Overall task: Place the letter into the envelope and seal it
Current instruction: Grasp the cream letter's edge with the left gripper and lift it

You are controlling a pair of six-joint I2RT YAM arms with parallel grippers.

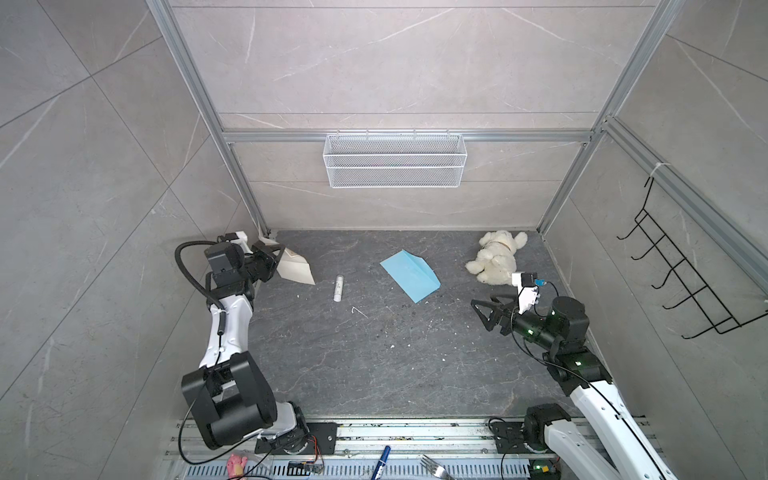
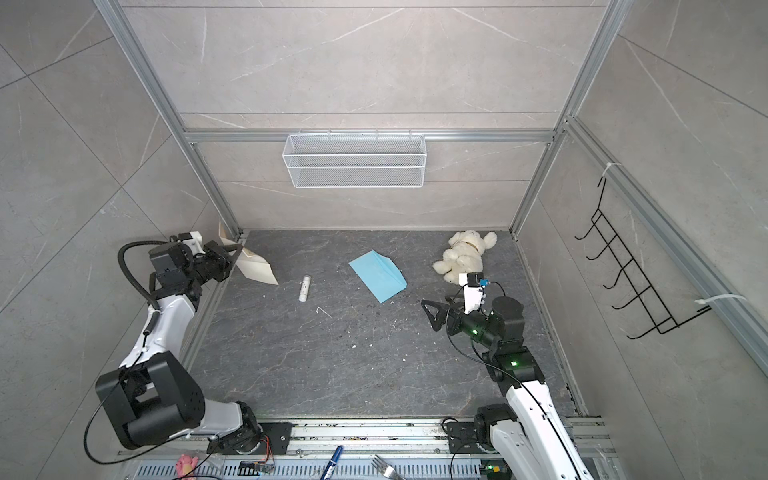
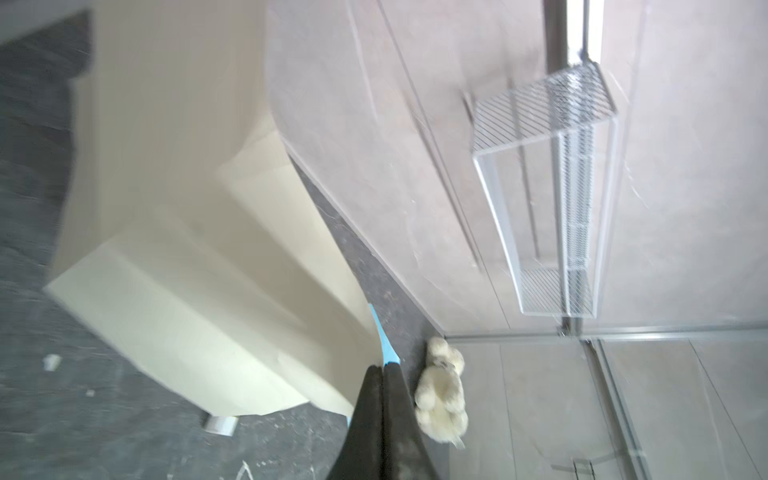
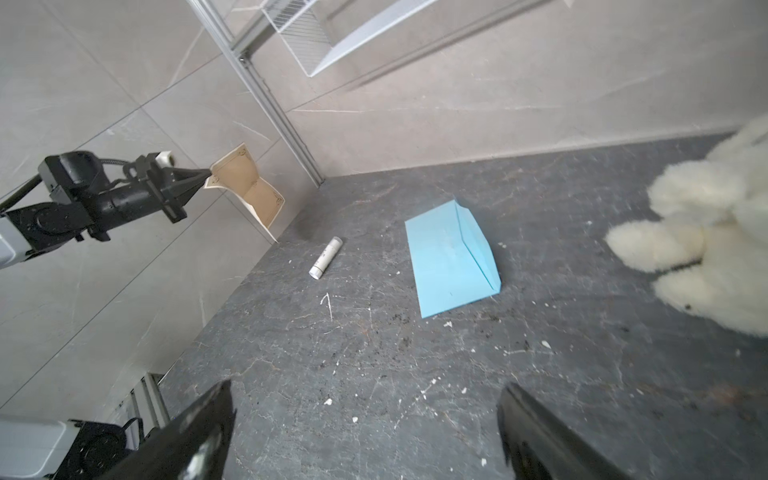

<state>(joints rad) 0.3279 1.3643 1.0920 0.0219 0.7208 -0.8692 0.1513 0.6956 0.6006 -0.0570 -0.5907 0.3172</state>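
Left gripper (image 1: 280, 249) is clamped shut on the letter (image 1: 297, 268), pinching it right by one of the decorated corners; you can see the flourish next to the fingertips in the right wrist view (image 4: 212, 179). The sheet hangs bent along its crease with the tan printed side facing the right arm and the pale back facing away from it. Its lowest corner points down at the floor (image 1: 374, 353), but I can't tell if it touches. The left wrist view is pretty blurry, mostly just pale paper (image 3: 187, 249) and the two dark fingers (image 3: 399, 415) pressed together.

All of that sits well to the left of the envelope (image 1: 409, 274), which lies flat on the dark floor, apart from everything, with its flap side turned toward the plush toy (image 1: 496, 257) on its right. A small white tube (image 1: 338, 288) lies between the envelope and the letter.

Right gripper (image 1: 484, 313) hovers right of the envelope and nearer the camera, jaws spread wide, nothing in them.
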